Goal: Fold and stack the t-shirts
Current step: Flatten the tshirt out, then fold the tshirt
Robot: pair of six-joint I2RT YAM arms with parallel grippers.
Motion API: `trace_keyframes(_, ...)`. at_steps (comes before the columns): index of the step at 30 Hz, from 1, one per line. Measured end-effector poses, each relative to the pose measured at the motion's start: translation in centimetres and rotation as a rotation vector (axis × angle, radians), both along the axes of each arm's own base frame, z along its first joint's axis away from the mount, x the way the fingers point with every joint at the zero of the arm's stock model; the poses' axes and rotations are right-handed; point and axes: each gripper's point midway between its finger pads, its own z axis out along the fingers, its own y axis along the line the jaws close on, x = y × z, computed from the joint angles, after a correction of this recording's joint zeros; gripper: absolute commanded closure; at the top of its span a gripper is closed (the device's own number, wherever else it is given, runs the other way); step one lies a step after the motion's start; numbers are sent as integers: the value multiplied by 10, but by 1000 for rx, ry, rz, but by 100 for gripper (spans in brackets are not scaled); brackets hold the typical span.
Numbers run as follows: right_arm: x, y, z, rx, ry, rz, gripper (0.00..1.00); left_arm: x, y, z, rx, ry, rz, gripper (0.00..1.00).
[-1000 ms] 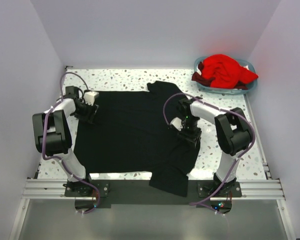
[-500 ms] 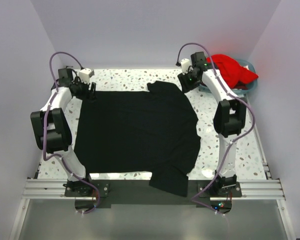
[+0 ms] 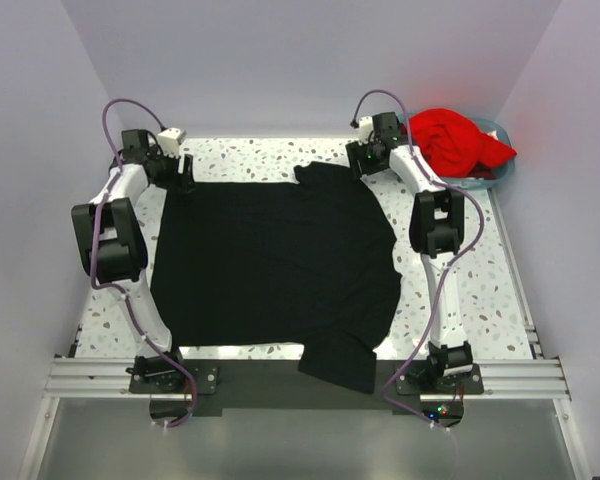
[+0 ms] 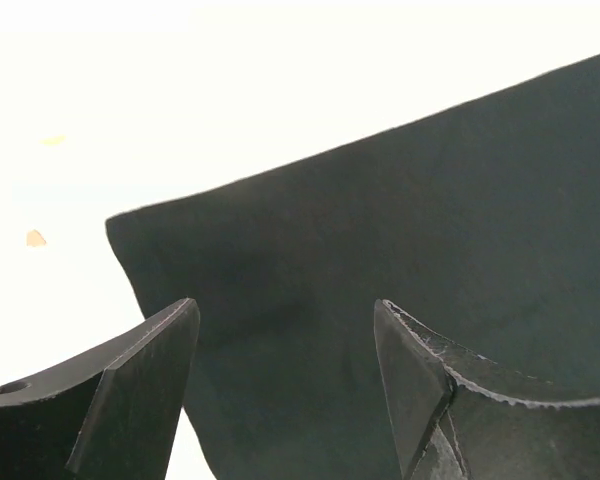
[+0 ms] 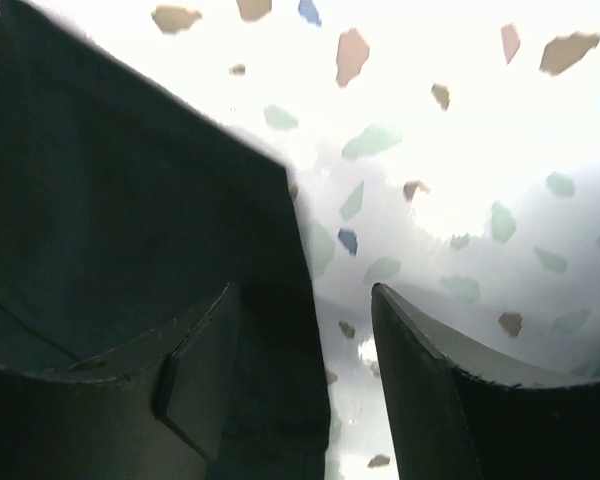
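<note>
The black t-shirt (image 3: 275,265) lies spread flat on the speckled table, one sleeve hanging over the near edge. My left gripper (image 3: 180,172) is open just above its far left corner; the left wrist view shows that corner (image 4: 310,270) beyond the left finger. My right gripper (image 3: 357,160) is open at the shirt's far right sleeve; the right wrist view shows the black sleeve edge (image 5: 150,200) under the left finger (image 5: 195,380). The red t-shirt (image 3: 455,140) is bunched in the light blue basket (image 3: 492,176) at the far right.
White walls close in the table on the left, back and right. The basket stands at the far right corner, close to the right arm's elbow (image 3: 435,215). The metal rail (image 3: 300,375) runs along the near edge.
Both arms have moved farther back, to the shirt's far corners. The left gripper went to the far left corner, the right gripper to the far right sleeve. The shirt lies as before.
</note>
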Motion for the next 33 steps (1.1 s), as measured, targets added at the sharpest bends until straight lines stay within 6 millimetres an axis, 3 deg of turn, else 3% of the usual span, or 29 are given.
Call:
trace_keyframes(7, 21, 11, 9, 61, -70, -7, 43, 24, 7, -13, 9, 5, 7, 24)
trace_keyframes(14, 20, 25, -3, 128, -48, 12, 45, 35, 12, -20, 15, 12, 9, 23)
trace_keyframes(17, 19, 29, -3, 136, -48, 20, 56, 39, 18, -20, 17, 9, 18, 22)
trace_keyframes(18, 19, 30, -3, 136, -47, 22, 68, 41, 21, -19, 16, 7, 23, 22)
trace_keyframes(22, 17, 36, -4, 141, -44, 39, 100, 57, 41, -19, -2, -4, 33, 24)
trace_keyframes(28, 15, 42, -4, 150, -41, 57, 100, 57, 65, -29, -11, -7, -35, 29)
trace_keyframes(33, 15, 42, -3, 149, -44, 58, 100, 54, 56, -36, -27, -29, -160, 36)
